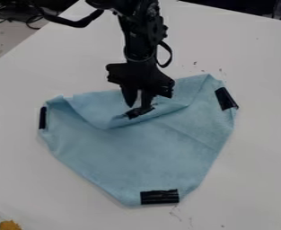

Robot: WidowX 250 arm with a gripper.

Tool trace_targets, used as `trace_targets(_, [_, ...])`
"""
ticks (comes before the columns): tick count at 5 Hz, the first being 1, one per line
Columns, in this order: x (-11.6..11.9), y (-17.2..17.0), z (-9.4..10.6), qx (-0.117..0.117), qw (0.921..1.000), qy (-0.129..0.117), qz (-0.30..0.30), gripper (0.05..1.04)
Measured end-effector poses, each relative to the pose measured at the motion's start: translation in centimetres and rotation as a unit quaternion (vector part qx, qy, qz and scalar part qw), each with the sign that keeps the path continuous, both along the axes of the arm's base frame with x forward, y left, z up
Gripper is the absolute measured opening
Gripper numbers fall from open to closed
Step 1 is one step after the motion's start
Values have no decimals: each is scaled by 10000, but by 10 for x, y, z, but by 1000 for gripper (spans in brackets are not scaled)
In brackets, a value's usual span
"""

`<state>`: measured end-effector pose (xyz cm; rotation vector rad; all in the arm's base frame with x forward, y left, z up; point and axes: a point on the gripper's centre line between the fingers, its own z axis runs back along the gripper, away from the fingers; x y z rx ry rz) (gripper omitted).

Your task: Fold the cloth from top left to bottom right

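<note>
Jaws of the black two-finger gripper (138,108) stand narrowly apart over the light-blue fabric cloth (145,152), between the side edges of the flat white table (40,191), with its far black-taped corner (133,113) turned partway in, a fold we judge begun but unfinished.

The black arm (143,33) comes in from 12 o'clock and hangs almost straight down. A thin black loop (169,54) sticks out on its 3 o'clock side. At the bottom, the claw (138,104) is just up toward 12 o'clock from the middle. It points down to 6 o'clock, its two fingers (129,95) a little bit apart.
</note>
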<state>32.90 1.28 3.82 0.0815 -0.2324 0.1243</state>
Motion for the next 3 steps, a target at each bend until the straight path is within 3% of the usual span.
trace_targets(1, [-10, -14, 7, -139, 9996, 208, 135, 800])
trace_targets(2, [-16, -21, 15, -251, 9986, 294, 349, 1005])
trace_targets(3, [-14, -20, 19, -181, 9992, 309, 197, 1005])
